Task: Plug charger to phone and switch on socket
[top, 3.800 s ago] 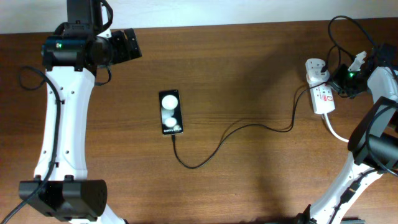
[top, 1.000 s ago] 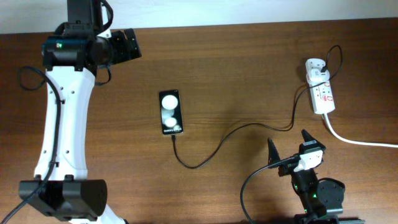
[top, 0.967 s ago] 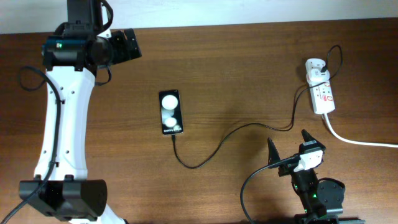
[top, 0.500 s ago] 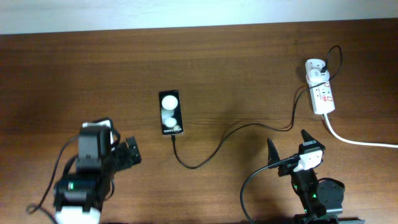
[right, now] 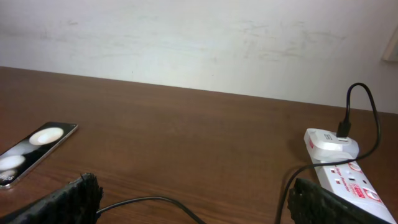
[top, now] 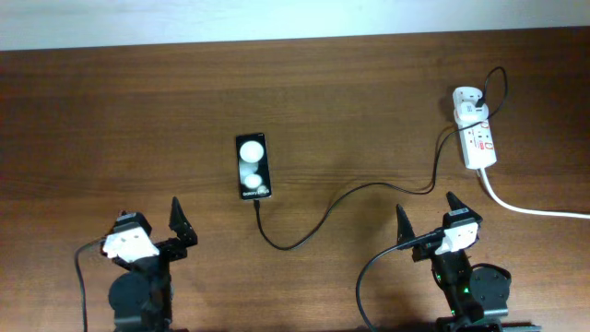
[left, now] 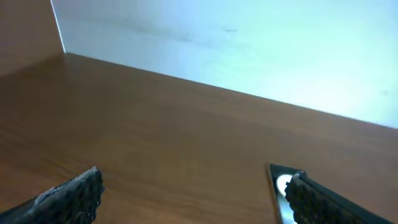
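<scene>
The black phone (top: 253, 167) lies flat mid-table, two round white reflections on its screen. The charger (top: 318, 217), a thin black cable, runs from the white adapter (top: 468, 101) on the socket (top: 479, 143) and curves left until its tip touches the phone's near end (top: 257, 203). The left gripper (top: 147, 221) sits open and empty at the front left, short of the phone. The right gripper (top: 426, 214) sits open and empty at the front right, near the cable's bend. In the left wrist view the phone's corner (left: 280, 186) shows beside the right finger (left: 323, 202). The right wrist view shows the phone (right: 34, 146), the cable (right: 146, 200) and the socket (right: 348, 177).
A thick white cord (top: 530, 207) leaves the socket's near end and runs off the right edge. A white wall (right: 199, 43) bounds the table's far side. Bare brown wood (top: 350, 92) lies between phone and socket.
The left arm has come back from the far left of the table and now sits folded at the front left. The right arm, the phone and the cable have not moved in the last second.
</scene>
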Controlling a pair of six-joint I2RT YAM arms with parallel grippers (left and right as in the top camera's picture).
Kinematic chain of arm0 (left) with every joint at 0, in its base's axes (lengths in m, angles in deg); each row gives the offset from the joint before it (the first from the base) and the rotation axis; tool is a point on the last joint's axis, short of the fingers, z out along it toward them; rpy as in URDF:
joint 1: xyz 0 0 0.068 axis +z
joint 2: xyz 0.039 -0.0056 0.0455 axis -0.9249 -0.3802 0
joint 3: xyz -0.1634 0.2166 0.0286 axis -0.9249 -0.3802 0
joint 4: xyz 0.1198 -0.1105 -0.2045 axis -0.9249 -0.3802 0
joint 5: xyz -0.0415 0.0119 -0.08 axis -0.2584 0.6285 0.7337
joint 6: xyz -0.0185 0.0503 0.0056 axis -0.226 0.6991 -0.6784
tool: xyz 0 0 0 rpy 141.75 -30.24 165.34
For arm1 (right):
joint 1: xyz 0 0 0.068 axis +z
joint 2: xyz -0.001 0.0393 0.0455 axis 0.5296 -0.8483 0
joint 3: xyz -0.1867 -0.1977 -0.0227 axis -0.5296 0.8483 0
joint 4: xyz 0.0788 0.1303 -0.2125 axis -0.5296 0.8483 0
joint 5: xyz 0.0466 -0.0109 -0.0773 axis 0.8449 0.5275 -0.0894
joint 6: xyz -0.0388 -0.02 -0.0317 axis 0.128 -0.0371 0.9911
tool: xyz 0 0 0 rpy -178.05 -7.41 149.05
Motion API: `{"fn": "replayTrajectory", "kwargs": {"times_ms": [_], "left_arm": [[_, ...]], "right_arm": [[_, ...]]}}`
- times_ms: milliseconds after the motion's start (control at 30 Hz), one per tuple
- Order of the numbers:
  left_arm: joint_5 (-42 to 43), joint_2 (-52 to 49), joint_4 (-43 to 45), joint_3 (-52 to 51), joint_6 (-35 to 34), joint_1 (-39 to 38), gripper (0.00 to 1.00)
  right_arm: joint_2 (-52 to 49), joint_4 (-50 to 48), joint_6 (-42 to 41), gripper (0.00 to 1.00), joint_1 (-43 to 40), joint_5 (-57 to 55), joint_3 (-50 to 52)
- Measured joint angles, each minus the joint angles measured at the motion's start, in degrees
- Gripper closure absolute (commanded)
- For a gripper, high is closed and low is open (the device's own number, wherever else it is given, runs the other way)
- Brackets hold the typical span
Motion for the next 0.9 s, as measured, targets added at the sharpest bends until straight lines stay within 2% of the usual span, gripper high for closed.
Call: {"fn": "replayTrajectory", "kwargs": {"times_ms": [133,200,267,900], "left_arm": [[0.7,3.7,6.2,-5.1,9.6,0.3,0.01],[0.7,5.0,6.4,-7.5,14.1,0.3,0.01],[0.7,8.5,2.4,-9.0,16.6,0.3,0.01],[0.8,10.5,2.4,-9.1,18.1,0.4,0.01]], "right_arm": [[0.0,0.0,0.0,0.01,0.0,0.0,0.0],[0.0,0.0,0.0,0.01,0.0,0.0,0.0],[0.0,0.0,0.0,0.01,0.0,0.0,0.0],[0.0,0.0,0.0,0.01,0.0,0.0,0.0]]}}
